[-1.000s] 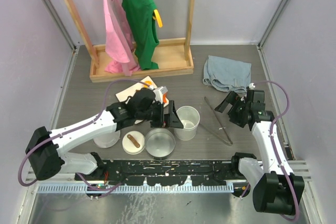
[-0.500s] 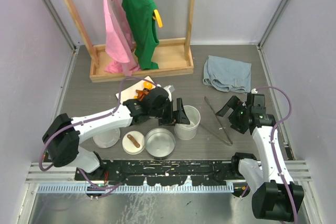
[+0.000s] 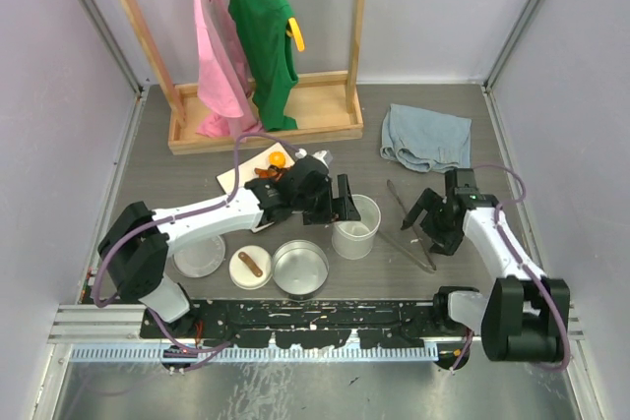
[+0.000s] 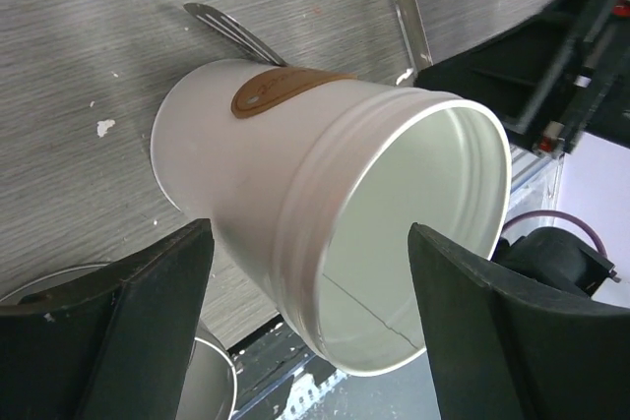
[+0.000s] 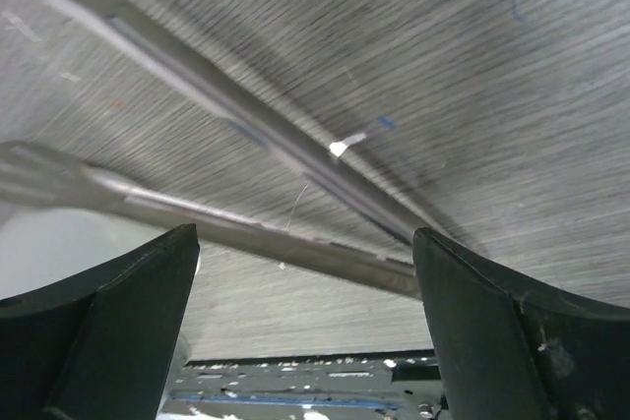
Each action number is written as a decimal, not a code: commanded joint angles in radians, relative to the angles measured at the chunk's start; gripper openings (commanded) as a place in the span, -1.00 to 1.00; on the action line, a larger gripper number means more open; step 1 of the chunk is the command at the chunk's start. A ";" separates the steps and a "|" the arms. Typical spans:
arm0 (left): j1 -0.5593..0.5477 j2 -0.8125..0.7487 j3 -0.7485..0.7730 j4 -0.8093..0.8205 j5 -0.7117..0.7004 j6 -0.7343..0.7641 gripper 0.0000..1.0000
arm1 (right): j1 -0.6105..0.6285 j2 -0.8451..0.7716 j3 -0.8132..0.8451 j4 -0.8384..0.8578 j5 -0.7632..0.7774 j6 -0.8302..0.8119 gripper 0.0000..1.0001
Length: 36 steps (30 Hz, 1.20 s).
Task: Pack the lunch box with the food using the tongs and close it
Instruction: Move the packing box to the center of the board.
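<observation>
The grey wood-grain table (image 3: pixel 148 145) carries a wooden rack base (image 3: pixel 266 130) at twelve o'clock, a crumpled cloth (image 3: pixel 425 139) at two, tongs (image 3: pixel 409 238) at three and a cup (image 3: pixel 355 227) at centre. A plate (image 3: pixel 236 176) lies at ten, a tin (image 3: pixel 300 269) at six, and a small dish (image 3: pixel 249 269) and probably a lid (image 3: pixel 200 257) at seven.

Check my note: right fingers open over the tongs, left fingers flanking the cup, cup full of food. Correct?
No: the cup is empty, per the left wrist view. Right fingers open over the tongs, left fingers flanking the cup: both correct.
</observation>
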 commanded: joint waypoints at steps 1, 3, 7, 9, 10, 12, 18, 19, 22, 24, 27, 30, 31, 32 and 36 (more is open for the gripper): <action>-0.004 -0.002 0.050 0.008 -0.033 0.043 0.61 | 0.077 0.131 0.051 0.097 0.140 -0.007 0.85; -0.004 0.008 0.057 0.006 -0.028 0.046 0.61 | 0.111 0.224 0.082 0.104 0.217 -0.021 0.79; -0.004 0.033 0.086 -0.025 -0.039 0.067 0.60 | 0.116 0.327 0.103 0.149 0.398 -0.002 0.48; -0.003 0.044 0.095 -0.028 -0.044 0.070 0.58 | 0.110 0.323 0.091 0.164 0.448 0.023 0.38; -0.003 0.049 0.101 -0.029 -0.047 0.075 0.57 | 0.105 0.312 0.090 0.154 0.456 0.038 0.35; -0.003 0.063 0.115 -0.035 -0.066 0.079 0.54 | 0.099 0.256 0.065 0.153 0.481 0.077 0.35; -0.004 0.123 0.171 -0.008 -0.104 0.080 0.48 | 0.046 0.150 -0.048 0.176 0.466 0.193 0.33; -0.003 0.134 0.183 -0.002 -0.108 0.081 0.47 | 0.040 0.130 -0.073 0.176 0.459 0.219 0.34; -0.003 0.177 0.224 0.015 -0.125 0.086 0.46 | 0.026 0.057 -0.145 0.170 0.465 0.299 0.38; -0.004 0.207 0.260 0.018 -0.138 0.094 0.44 | 0.016 -0.002 -0.181 0.150 0.504 0.359 0.40; -0.003 0.253 0.312 0.025 -0.144 0.109 0.40 | -0.032 -0.086 -0.211 0.148 0.497 0.388 0.40; -0.004 0.294 0.359 0.028 -0.166 0.133 0.31 | -0.104 -0.125 -0.194 0.120 0.498 0.358 0.44; -0.003 0.310 0.377 0.033 -0.177 0.144 0.26 | -0.124 -0.136 -0.187 0.116 0.493 0.343 0.45; 0.000 0.322 0.390 0.038 -0.188 0.155 0.21 | -0.142 -0.145 -0.181 0.114 0.483 0.327 0.47; 0.011 0.372 0.465 0.037 -0.228 0.207 0.17 | -0.166 -0.177 -0.152 0.088 0.504 0.294 0.56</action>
